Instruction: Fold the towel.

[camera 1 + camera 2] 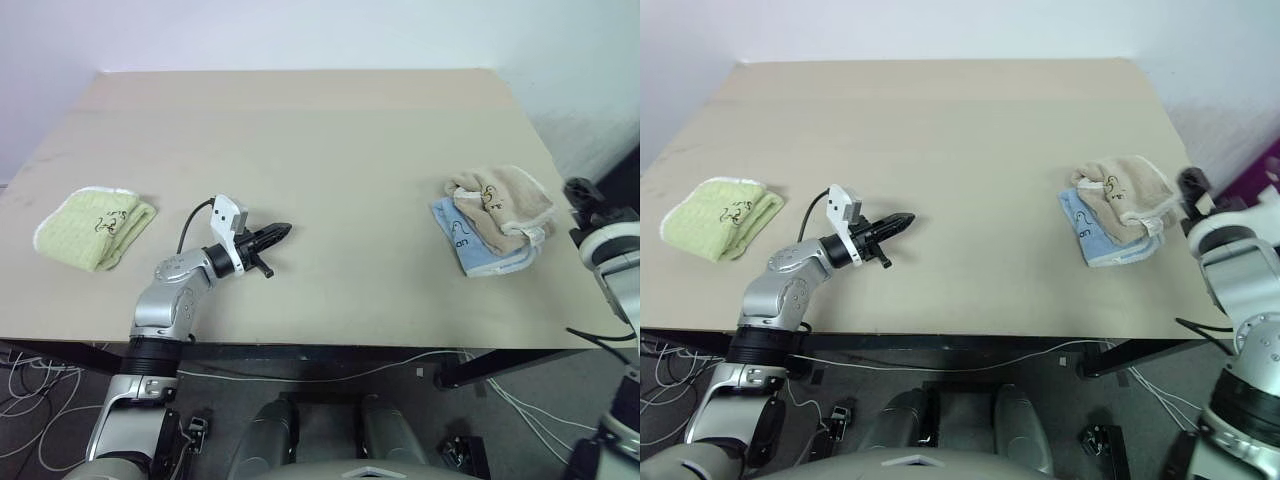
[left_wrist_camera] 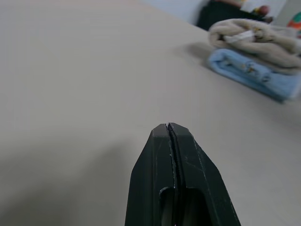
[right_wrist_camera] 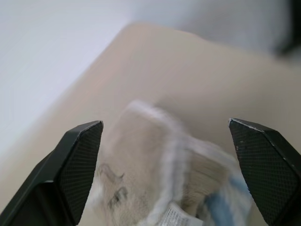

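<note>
On the desk (image 1: 330, 180), near its right edge, the towel (image 1: 505, 205) lies folded atop a blue towel (image 1: 470, 245). A green towel (image 1: 95, 228) lies far left. Left hand (image 1: 278, 234): fingers pressed together, empty, over bare desk. Right hand (image 3: 167, 165): fingers spread wide, empty, to the right of the towel.

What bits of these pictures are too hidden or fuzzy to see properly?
- Light blue towel: head views, mostly covered by the folded beige terry towel lying on it.
- Small dark emblem on the beige towel: right wrist view, smeared by blur; its design is unreadable.
- Emblem on the folded yellow-green towel: head views, too small to make out.
- Right gripper: head views, cut off by the picture's edge.
- Far background: left wrist view, blurred.
</note>
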Robot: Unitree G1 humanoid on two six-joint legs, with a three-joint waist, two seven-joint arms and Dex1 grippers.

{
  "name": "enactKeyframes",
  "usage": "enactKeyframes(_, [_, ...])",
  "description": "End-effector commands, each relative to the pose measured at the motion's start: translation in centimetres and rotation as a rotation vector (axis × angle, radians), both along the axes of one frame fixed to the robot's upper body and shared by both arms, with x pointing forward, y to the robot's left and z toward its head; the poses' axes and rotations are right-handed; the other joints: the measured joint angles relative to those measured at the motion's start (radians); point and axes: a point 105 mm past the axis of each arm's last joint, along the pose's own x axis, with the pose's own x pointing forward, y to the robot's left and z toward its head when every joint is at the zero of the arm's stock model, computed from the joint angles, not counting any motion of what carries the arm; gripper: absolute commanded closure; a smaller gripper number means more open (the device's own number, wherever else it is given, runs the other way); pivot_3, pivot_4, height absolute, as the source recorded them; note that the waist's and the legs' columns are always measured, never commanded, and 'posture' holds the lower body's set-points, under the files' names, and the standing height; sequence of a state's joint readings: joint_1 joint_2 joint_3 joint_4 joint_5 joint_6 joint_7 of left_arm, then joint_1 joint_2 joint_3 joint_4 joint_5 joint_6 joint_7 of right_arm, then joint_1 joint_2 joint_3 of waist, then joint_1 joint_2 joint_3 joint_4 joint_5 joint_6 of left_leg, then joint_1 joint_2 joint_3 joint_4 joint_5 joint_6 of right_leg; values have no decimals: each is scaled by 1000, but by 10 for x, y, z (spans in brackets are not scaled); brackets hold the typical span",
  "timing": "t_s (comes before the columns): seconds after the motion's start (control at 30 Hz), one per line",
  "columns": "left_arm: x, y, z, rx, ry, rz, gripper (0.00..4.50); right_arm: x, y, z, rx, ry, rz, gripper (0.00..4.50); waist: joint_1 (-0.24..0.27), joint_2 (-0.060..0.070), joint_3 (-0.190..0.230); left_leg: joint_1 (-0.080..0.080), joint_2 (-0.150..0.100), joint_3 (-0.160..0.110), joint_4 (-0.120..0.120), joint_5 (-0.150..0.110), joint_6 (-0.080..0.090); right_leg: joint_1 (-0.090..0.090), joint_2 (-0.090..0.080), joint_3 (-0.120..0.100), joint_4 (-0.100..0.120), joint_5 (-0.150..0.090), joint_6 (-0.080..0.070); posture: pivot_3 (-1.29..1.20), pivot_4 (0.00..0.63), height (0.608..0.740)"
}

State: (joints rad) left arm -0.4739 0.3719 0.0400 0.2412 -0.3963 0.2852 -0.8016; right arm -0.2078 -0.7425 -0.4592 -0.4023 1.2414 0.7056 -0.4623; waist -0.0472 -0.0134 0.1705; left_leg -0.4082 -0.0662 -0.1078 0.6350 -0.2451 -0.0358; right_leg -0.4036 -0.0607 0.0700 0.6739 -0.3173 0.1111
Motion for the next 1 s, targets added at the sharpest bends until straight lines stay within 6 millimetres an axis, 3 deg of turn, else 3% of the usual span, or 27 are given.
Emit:
enactKeyframes(0.03, [7, 16, 15, 21, -86, 75, 4500, 4, 62, -5, -308, -12, 313, 19, 2, 0, 0, 0, 2, 0, 0, 0, 0, 1, 1, -1, -1, 0, 0, 0, 150, 740])
enactKeyframes(0.2, [4, 31, 11, 66, -98, 117, 4500, 16, 116, -26, -417, -27, 549, 19, 7, -1, 0, 0, 3, -1, -1, 0, 0, 2, -1, -2, -5, 1, -1, 0, 150, 740])
enactKeyframes(0.4, [-6, 50, 10, 82, -101, 158, 4500, 36, 152, -69, -550, -19, 684, 19, 14, -2, 0, 0, 2, -1, -1, 0, 0, 3, -2, -2, -8, 3, 0, 0, 150, 740])
enactKeyframes(0.63, [-16, 74, 5, 129, -85, 223, 4500, 47, 169, -81, -612, -53, 722, 19, 30, -1, 0, -1, 2, -1, -1, 0, -1, 1, -2, -2, -8, 3, -1, 0, 150, 740])
enactKeyframes(1.0, [-20, 62, 6, 130, -77, 212, 4500, 45, 167, -84, -622, -68, 721, 19, 33, -1, 0, -1, 2, -1, -2, 0, -1, 1, -2, -2, -8, 4, -2, 0, 150, 740])
